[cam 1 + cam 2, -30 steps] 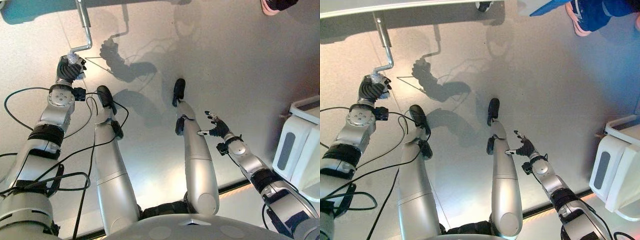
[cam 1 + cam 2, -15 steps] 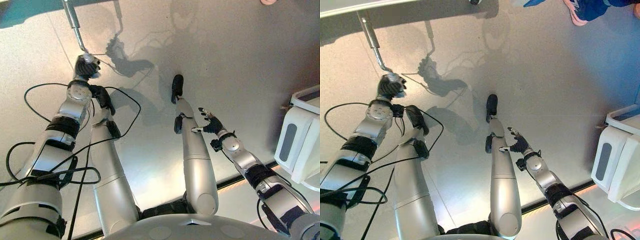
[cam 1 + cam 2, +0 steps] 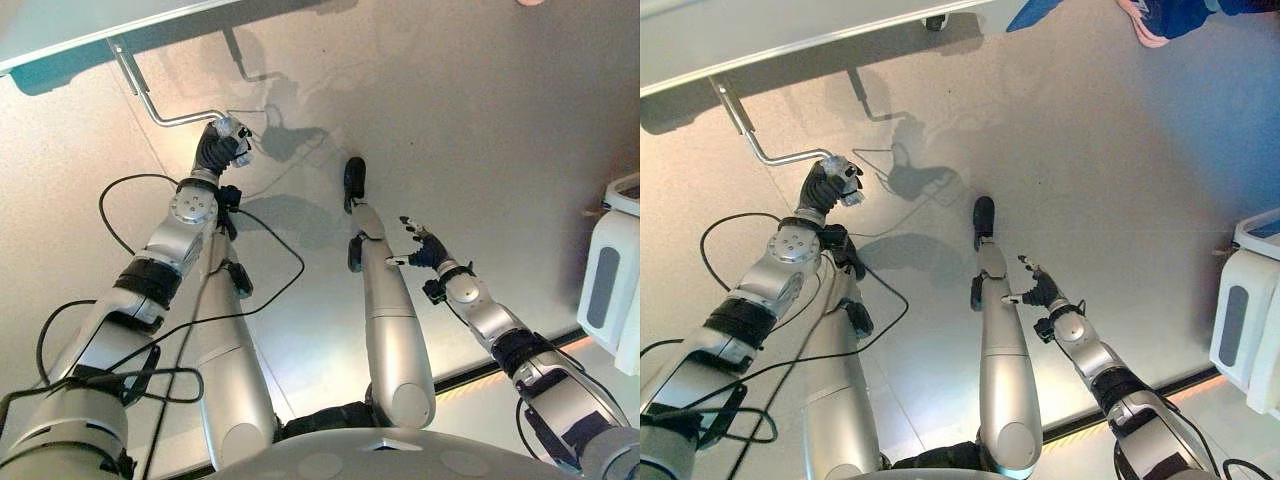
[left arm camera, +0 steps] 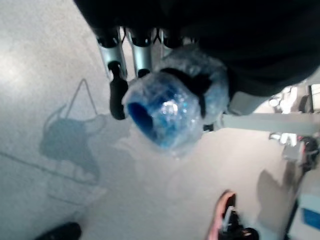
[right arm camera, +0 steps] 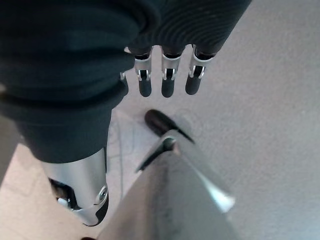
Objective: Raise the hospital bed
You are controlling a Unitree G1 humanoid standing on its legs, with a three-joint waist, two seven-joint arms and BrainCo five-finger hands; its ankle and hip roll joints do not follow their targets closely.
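The hospital bed's pale edge [image 3: 100, 30] runs along the far side. From beneath it a bent metal crank rod [image 3: 185, 119] reaches out to the right. My left hand [image 3: 220, 145] is curled round the crank's handle at the rod's end. The left wrist view shows that handle [image 4: 165, 112] as a blue grip wrapped in clear film, with my fingers [image 4: 117, 95] round it. My right hand [image 3: 425, 250] hangs over the floor on the right, fingers [image 5: 165, 82] relaxed and holding nothing.
A white cabinet [image 3: 615, 290] stands at the right edge. A person's shoe [image 3: 1145, 20] and blue cloth [image 3: 1035, 12] are at the far right by the bed. Bare grey floor [image 3: 480, 130] lies between.
My left hand has swung the crank handle round from the left to the right of the rod's shaft. The view has shifted. The right hand has hardly moved.
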